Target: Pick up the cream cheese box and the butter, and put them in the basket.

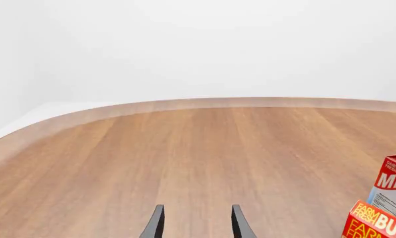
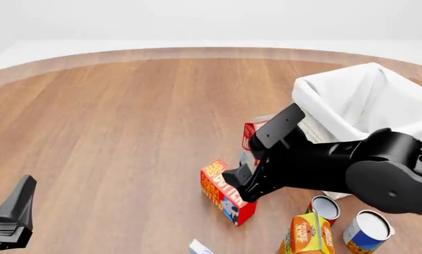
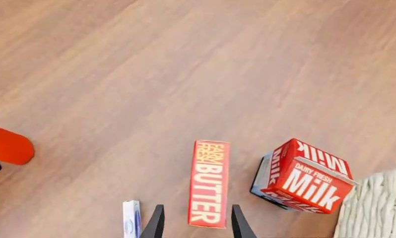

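Observation:
The butter (image 3: 209, 183), a red-orange box with yellow lettering, lies flat on the wooden table, also seen in the front view (image 2: 221, 193). My right gripper (image 3: 196, 225) hovers above it, open, its fingers straddling one end of the box without touching. The cream cheese box (image 3: 131, 218) shows as a thin white and blue edge beside the butter, and as a white corner (image 2: 200, 247) at the front. The basket (image 2: 366, 100) with its white cloth stands at the right. My left gripper (image 1: 196, 225) is open and empty, low at the front left (image 2: 14, 211).
A red milk carton (image 3: 304, 176) stands between the butter and the basket. An orange juice carton (image 2: 306, 235) and two cans (image 2: 325, 207) (image 2: 366, 230) sit at the front right. An orange rounded object (image 3: 6, 146) pokes into the right wrist view.

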Motion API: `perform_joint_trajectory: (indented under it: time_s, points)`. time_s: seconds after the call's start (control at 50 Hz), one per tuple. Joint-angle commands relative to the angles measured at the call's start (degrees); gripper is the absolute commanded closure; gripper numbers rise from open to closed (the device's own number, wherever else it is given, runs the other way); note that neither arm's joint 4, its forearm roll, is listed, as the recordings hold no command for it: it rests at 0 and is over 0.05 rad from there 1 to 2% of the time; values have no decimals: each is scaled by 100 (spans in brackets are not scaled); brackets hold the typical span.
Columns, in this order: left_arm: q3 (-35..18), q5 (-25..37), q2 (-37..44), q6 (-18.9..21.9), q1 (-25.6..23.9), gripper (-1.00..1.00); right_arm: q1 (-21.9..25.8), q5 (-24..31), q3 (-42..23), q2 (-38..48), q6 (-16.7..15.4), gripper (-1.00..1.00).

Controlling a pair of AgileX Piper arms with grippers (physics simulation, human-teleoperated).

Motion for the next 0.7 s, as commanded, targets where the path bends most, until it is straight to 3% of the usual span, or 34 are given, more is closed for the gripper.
perform_joint_trajectory:
  time_s: [0.02,0.7]
  points:
    - [0,0,0,0,0,-100,78,-91,51,237,235,-100]
    - [0,0,0,0,0,-100,-207,-314,99,649,192,-100]
